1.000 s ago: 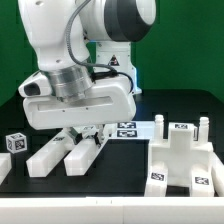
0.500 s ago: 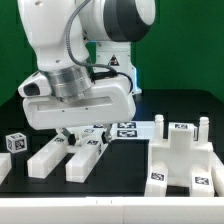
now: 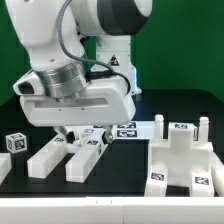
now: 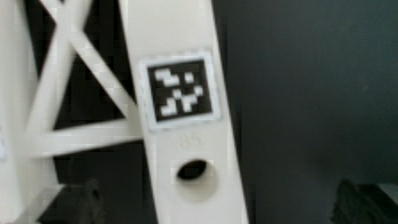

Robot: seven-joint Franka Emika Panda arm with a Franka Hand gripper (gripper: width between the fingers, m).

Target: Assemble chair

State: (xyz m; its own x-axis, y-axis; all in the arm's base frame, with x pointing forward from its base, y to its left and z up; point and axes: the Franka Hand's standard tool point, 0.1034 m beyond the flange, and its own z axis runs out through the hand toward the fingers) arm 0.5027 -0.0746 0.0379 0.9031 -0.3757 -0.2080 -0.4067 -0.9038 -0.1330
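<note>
White plastic fills our wrist view: a chair leg [image 4: 175,140] bearing a square tag [image 4: 178,92] and a round hole [image 4: 191,171] lies directly beneath the claw [image 3: 78,136], between its dark fingertips [image 4: 75,203]. We see the jaws spread wide, one fingertip well clear of the leg and the other only near it, so nothing is grasped. A second leg [image 3: 45,155] lies just beside the first. The larger chair block [image 3: 185,160] sits well apart from the claw, toward the exterior view's right.
</note>
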